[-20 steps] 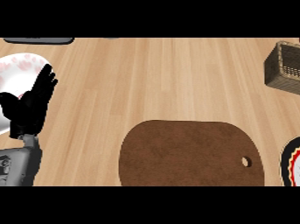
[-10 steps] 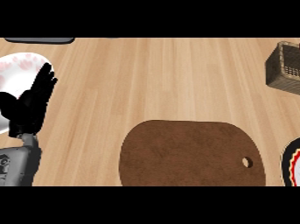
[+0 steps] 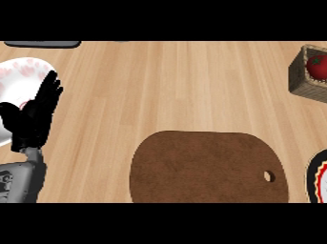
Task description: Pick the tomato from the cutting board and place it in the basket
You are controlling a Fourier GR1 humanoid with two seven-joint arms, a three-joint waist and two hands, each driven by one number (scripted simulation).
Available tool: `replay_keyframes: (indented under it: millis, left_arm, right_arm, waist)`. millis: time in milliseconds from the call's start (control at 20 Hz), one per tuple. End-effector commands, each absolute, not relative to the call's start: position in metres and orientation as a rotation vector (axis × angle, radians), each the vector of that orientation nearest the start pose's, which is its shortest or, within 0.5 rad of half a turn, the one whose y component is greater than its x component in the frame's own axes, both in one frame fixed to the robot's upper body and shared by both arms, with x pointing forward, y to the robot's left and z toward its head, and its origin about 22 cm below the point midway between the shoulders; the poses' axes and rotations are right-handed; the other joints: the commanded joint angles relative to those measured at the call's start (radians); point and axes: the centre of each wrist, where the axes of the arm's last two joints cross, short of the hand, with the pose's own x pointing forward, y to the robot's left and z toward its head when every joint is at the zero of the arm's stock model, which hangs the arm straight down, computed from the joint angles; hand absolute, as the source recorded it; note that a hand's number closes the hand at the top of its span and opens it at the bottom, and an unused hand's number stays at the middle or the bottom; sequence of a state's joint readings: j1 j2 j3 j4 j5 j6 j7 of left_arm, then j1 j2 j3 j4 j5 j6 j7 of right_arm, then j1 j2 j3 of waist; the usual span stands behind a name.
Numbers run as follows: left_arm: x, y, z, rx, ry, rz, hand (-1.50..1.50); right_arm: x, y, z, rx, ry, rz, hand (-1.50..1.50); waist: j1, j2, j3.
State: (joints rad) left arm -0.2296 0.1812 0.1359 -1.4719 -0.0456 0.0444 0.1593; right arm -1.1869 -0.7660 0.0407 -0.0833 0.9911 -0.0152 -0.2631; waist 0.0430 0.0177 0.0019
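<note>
Now, from the head view, the tomato [image 3: 322, 66] sat inside the basket [image 3: 315, 86] at the right edge of the desk [image 3: 166, 86], where a moment earlier it had shown only at the frame's top corner above the basket; the cutting board [image 3: 208, 167] lay bare. The left hand [image 3: 34, 114] rested at the left over a white plate [image 3: 11, 78], fingers straight, holding nothing. The right hand was out of sight. The placing looked done.

No readable text, labels or numbers anywhere
</note>
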Motion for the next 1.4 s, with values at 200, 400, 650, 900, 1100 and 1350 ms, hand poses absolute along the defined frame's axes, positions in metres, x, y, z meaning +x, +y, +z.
replay_keyframes:
  millis: [200,400,650,900,1100,1350]
  left_arm:
    - [0.298,0.283,0.058,0.242,-1.537,-0.059,0.0]
    - [0.299,0.277,0.059,0.27,-1.535,-0.076,0.0]
    - [0.291,0.292,0.046,0.276,-1.528,-0.054,0.0]
    - [0.293,0.286,0.051,0.265,-1.545,-0.033,0.0]
    - [0.299,0.29,0.063,0.254,-1.535,-0.038,0.0]
    - [0.294,0.283,0.054,0.275,-1.529,-0.044,0.0]
  right_arm:
    - [0.426,-0.426,0.219,-1.099,-1.327,0.801,-1.5]
    - [0.424,-0.431,0.249,-1.008,-1.404,0.614,-1.5]
    - [0.407,-0.459,0.25,-0.93,-1.425,0.365,-1.5]
    - [0.367,-0.512,0.265,-0.875,-1.44,0.175,-1.5]
    - [0.325,-0.554,0.256,-0.813,-1.446,0.115,-1.5]
    - [0.298,-0.576,0.249,-0.745,-1.474,0.127,-1.5]
  waist:
    - [-0.006,-0.005,0.0]
    - [-0.003,-0.005,0.0]
    - [-0.018,-0.008,-0.001]
    - [-0.017,-0.003,0.001]
    - [-0.026,-0.002,0.002]
    - [-0.019,-0.003,0.002]
